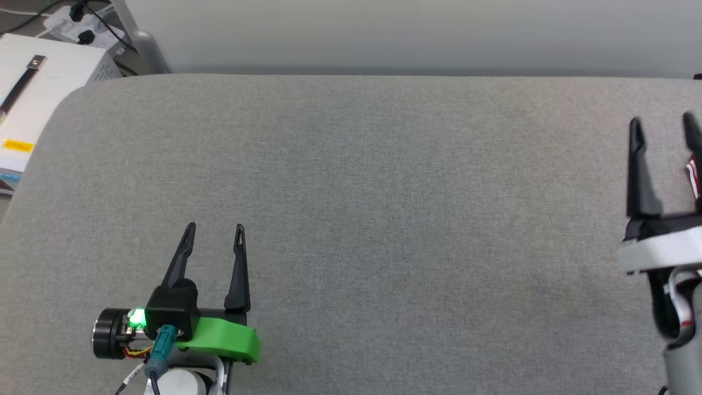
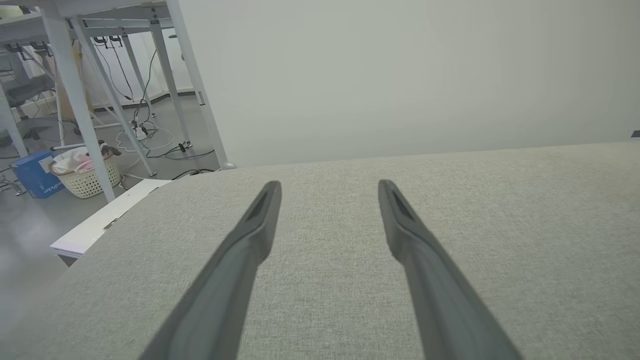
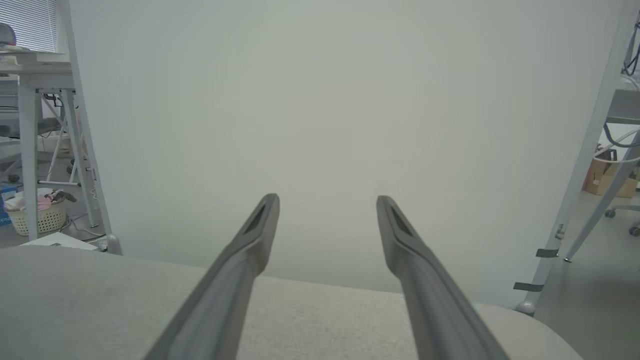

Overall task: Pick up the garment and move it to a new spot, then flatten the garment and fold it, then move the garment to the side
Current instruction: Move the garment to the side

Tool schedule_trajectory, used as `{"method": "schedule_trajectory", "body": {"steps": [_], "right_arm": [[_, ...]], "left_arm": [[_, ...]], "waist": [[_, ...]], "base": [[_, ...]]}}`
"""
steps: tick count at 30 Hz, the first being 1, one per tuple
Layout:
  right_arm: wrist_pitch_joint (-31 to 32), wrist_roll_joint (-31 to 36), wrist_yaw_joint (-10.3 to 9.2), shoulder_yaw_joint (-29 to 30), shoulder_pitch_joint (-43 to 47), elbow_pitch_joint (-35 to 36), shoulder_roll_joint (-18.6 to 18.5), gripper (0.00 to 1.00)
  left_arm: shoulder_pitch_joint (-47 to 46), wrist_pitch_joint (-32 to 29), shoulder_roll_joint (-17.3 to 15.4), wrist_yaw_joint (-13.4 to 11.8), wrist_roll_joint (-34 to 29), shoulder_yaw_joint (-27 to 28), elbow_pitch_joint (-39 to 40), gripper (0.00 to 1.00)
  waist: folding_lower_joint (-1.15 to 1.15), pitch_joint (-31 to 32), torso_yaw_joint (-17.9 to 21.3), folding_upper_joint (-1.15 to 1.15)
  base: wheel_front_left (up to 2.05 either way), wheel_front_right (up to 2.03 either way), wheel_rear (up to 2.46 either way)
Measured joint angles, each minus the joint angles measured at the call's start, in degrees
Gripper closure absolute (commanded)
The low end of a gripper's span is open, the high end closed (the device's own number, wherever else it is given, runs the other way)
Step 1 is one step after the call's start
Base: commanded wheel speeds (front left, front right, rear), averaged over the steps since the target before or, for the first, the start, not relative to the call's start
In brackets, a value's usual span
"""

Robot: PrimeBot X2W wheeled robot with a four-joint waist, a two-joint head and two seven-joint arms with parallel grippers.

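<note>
Over the grey table [image 1: 384,192], my left gripper [image 1: 215,227], seven o'clock, and right gripper [image 1: 661,123], three o'clock, gape empty; the garment, likely soft and limp, wants a shoulder pinch.

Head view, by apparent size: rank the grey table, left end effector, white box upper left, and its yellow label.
Largest: grey table
Next: white box and left end effector, alike; box partly cut off, so unranked
Smallest: yellow label

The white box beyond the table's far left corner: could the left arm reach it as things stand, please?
Probably, though not surely: the left gripper is open, and nothing lies on the grey table between it and the white box, but the box sits off the table, well away.
</note>
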State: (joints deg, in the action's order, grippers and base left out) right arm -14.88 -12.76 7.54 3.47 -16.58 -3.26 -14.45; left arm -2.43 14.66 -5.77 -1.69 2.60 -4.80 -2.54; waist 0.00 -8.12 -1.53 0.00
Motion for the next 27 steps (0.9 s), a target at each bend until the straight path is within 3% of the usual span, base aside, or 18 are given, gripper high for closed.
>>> {"method": "schedule_trajectory", "body": {"steps": [12,27], "right_arm": [[0.0,-0.81,0.0,-0.29,14.66,-1.72,8.53,0.0],[0.0,2.55,0.0,-0.26,24.2,4.34,9.87,0.0]], "left_arm": [[2.59,0.0,0.35,0.78,0.57,0.88,-0.51,0.0],[6.05,0.0,0.75,2.54,0.96,0.97,-0.71,0.0]], "waist": [[0.0,4.64,-2.56,0.0],[0.0,7.9,-2.0,0.0]], "base": [[0.0,0.0,0.0],[0.0,0.0,0.0]]}}
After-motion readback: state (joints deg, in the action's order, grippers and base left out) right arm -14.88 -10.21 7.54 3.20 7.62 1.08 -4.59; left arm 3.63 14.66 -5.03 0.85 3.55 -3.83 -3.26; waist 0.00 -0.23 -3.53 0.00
